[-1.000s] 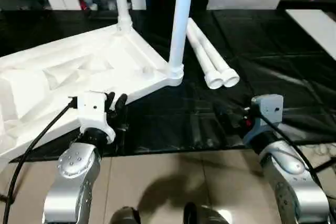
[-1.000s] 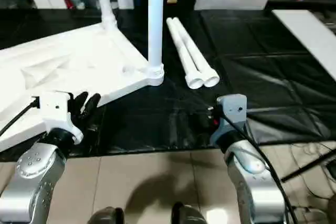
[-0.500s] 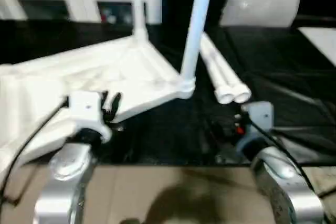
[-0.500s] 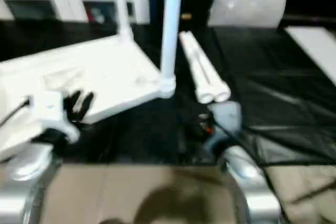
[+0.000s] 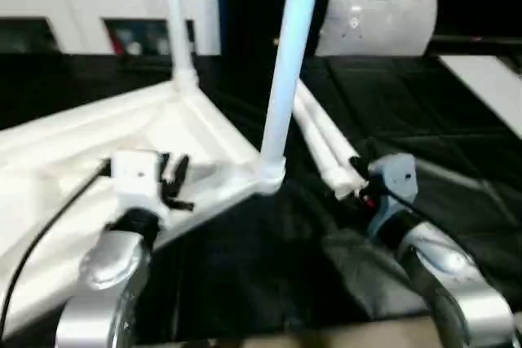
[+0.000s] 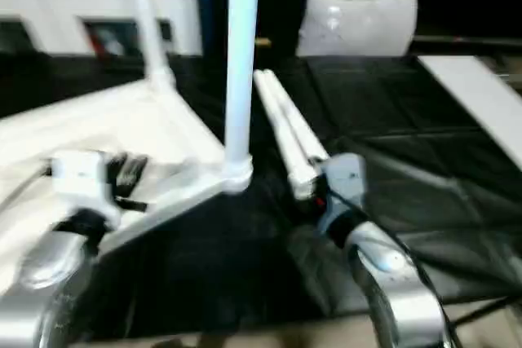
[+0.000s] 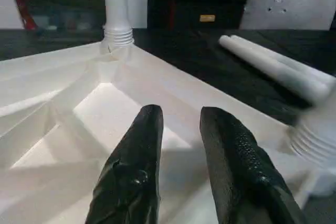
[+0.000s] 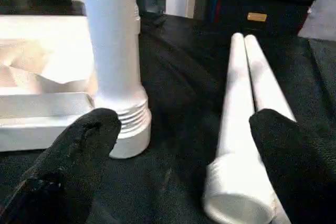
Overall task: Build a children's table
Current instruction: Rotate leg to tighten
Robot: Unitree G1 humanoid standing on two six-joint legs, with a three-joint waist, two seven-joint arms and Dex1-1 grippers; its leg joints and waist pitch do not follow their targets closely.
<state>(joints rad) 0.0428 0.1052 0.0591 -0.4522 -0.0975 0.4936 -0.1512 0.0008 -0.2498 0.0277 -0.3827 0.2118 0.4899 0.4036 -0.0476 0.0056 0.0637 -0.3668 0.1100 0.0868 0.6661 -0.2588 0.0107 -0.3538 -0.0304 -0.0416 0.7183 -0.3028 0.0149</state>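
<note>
- Assembly half done: white plastic rectangular table top (image 5: 98,152) lies underside up on the black sheet-covered surface (image 5: 424,112), ribs showing, with two long round tapered white legs upright in its corner sockets, the near standing leg (image 5: 287,63) and the far standing leg (image 5: 175,22).
- Two loose white legs (image 8: 247,124) lie side by side on the surface, just beside the near standing leg, thick ends toward the robot.
- Right gripper (image 8: 184,150): black fingers wide apart and empty, the nearer loose leg's thick end lying between them; judged step, reaching for a third leg.
- Left gripper (image 7: 181,145): fingers narrowly apart, empty, poised over the ribbed underside.
- Next move, as judged: advance the right fingers around the leg's thick end, clamp, lift, then carry it to an empty socket.
</note>
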